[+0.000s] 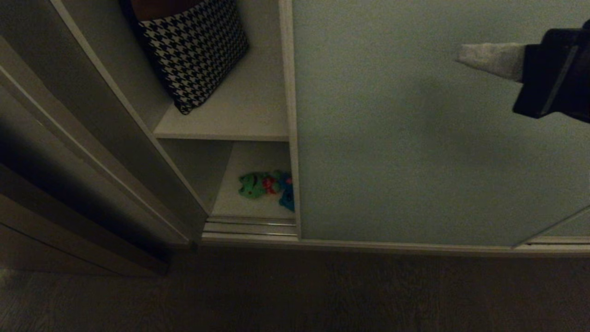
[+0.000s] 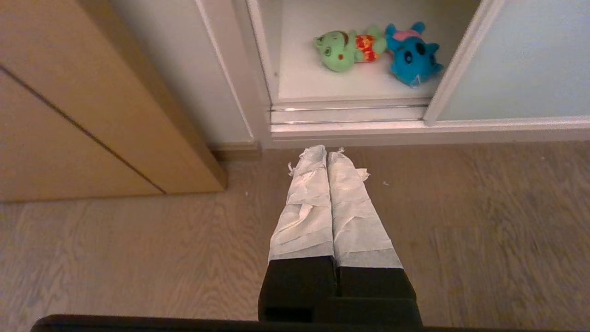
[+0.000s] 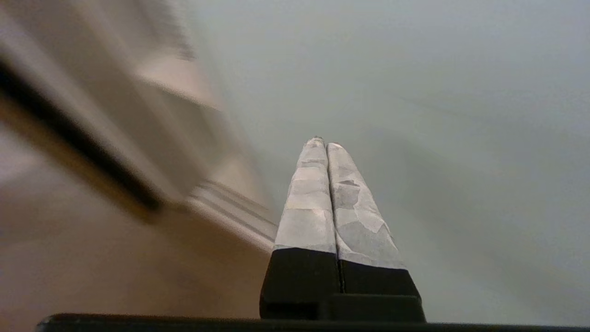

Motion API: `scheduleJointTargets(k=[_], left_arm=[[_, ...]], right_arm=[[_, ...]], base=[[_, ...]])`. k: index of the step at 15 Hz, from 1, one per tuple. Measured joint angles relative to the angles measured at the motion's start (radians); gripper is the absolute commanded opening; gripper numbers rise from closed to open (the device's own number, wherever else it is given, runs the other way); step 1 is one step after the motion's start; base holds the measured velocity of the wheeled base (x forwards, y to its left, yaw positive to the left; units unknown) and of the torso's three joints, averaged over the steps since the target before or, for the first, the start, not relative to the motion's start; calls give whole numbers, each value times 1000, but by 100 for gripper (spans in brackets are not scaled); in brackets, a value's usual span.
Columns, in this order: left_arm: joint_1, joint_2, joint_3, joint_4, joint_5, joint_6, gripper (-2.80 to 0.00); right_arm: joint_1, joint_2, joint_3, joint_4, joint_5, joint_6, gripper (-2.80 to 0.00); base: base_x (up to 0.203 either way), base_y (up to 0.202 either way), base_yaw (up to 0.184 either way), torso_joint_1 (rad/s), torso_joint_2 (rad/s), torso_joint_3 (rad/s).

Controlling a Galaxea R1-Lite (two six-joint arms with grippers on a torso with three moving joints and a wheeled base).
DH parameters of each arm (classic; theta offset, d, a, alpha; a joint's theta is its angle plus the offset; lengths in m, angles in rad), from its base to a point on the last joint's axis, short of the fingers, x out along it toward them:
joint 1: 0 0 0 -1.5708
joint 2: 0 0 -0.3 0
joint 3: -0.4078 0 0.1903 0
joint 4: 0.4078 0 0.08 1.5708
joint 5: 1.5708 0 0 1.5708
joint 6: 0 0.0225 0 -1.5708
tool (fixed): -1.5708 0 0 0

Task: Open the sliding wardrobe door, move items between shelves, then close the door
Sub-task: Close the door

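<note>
1. Fingers of the right gripper (image 1: pixel 461 57) are pressed together, nothing held; they are seen before the sliding door (image 1: pixel 415 138), contact not confirmed.
2. Left gripper (image 2: pixel 326 154) is parked low over the floor (image 2: pixel 461 230), fingers closed and empty.
3. Door is seen partly open.
4. Green toy (image 2: pixel 343 48) and blue toy (image 2: pixel 411 55) are found touching on the lower shelf (image 2: pixel 322 83).
5. Only closing the door is judged outstanding.
</note>
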Motion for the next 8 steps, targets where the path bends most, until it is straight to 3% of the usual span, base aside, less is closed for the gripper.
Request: scheduleJointTargets(k=[3, 8], left_arm=[[0, 0, 0, -1, 0, 0, -280], [0, 0, 0, 0, 0, 0, -280]], right_arm=[[-169, -85, 5, 140, -13, -1, -280], [-613, -223, 52, 448, 11, 19, -280]], base=[[0, 0, 0, 0, 0, 0], [0, 0, 0, 0, 0, 0]])
